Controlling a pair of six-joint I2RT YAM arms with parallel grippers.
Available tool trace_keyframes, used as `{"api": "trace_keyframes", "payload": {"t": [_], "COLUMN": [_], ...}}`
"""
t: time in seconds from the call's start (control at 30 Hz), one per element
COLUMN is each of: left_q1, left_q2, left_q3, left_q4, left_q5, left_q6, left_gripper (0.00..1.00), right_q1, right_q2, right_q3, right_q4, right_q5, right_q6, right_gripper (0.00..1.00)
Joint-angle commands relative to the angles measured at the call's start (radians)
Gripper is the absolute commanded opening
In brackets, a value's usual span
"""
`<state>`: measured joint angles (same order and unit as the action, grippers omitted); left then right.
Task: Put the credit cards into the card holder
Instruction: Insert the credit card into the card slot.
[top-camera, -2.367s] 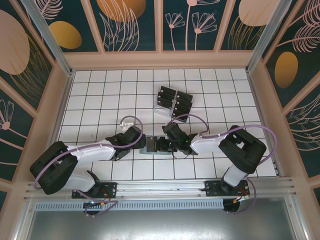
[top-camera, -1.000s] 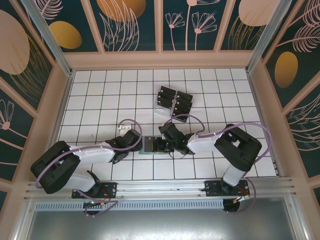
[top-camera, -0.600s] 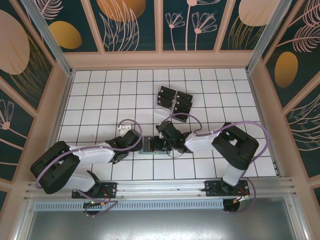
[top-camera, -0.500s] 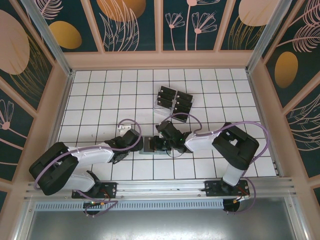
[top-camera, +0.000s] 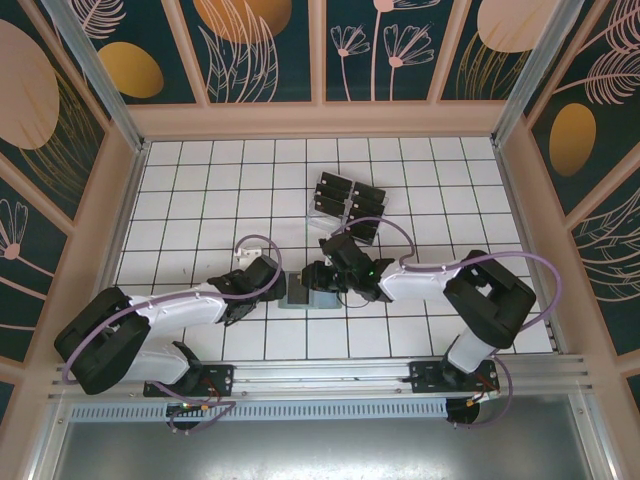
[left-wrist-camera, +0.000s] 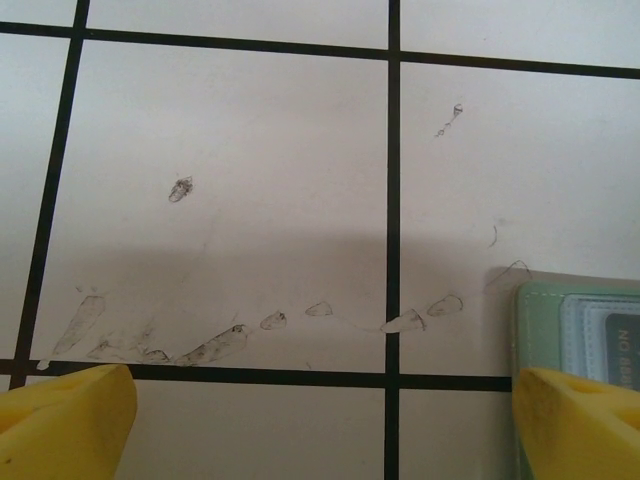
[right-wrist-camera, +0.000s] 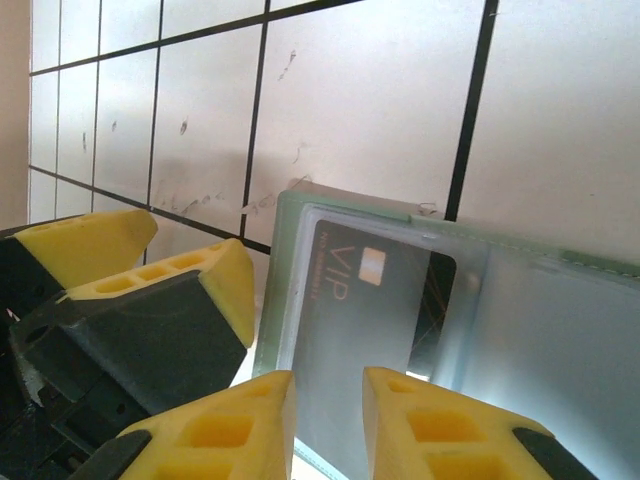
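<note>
The grey-green card holder (top-camera: 298, 297) lies flat on the tiles between my two grippers. One black credit card (right-wrist-camera: 365, 305), marked VIP, sits inside it behind a clear window. My right gripper (right-wrist-camera: 328, 390) hovers just over the holder's near end, its yellow fingers a narrow gap apart with nothing pinched between them. My left gripper (left-wrist-camera: 320, 430) is wide open at the holder's left edge (left-wrist-camera: 575, 335), low over the floor. From above, the left gripper (top-camera: 277, 290) and right gripper (top-camera: 322, 281) face each other across the holder. Several more credit cards (top-camera: 352, 200) stand in a rack behind.
The clear slotted rack (top-camera: 322, 213) stands two tiles beyond the holder. Smudges mark the white tile (left-wrist-camera: 230, 340) under the left gripper. Wooden walls (top-camera: 128, 200) ring the tiled floor, and the left gripper's yellow fingers (right-wrist-camera: 215, 290) stand close beside the right one's.
The right gripper's jaws have parted off the card, which now rests in the holder, and its arm has lifted slightly. The left gripper closed slightly.
</note>
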<state>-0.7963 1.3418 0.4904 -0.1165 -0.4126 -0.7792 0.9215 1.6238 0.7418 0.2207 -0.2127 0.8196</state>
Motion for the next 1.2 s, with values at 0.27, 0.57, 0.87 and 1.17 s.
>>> {"api": "trace_keyframes", "payload": {"t": [0.27, 0.57, 0.87, 1.17], "left_q1": [0.008, 0.009, 0.008, 0.009], "left_q2": [0.054, 0.072, 0.084, 0.088], "left_q3": [-0.024, -0.039, -0.047, -0.052], "left_q4": [0.015, 0.039, 0.059, 0.071], "left_q5": [-0.004, 0.010, 0.024, 0.036], "left_q6": [-0.006, -0.006, -0.008, -0.008], "left_gripper": [0.89, 0.86, 0.84, 0.83], "right_q1": [-0.011, -0.013, -0.013, -0.007], "right_q2": [0.081, 0.107, 0.130, 0.150], "right_q3": [0.034, 0.044, 0.065, 0.078], "right_q4": [-0.007, 0.003, 0.012, 0.027], "right_q5": [0.021, 0.007, -0.013, -0.032], "right_q6": [-0.024, -0.024, -0.024, -0.018], "right_gripper": [0.25, 0.25, 0.24, 0.22]}}
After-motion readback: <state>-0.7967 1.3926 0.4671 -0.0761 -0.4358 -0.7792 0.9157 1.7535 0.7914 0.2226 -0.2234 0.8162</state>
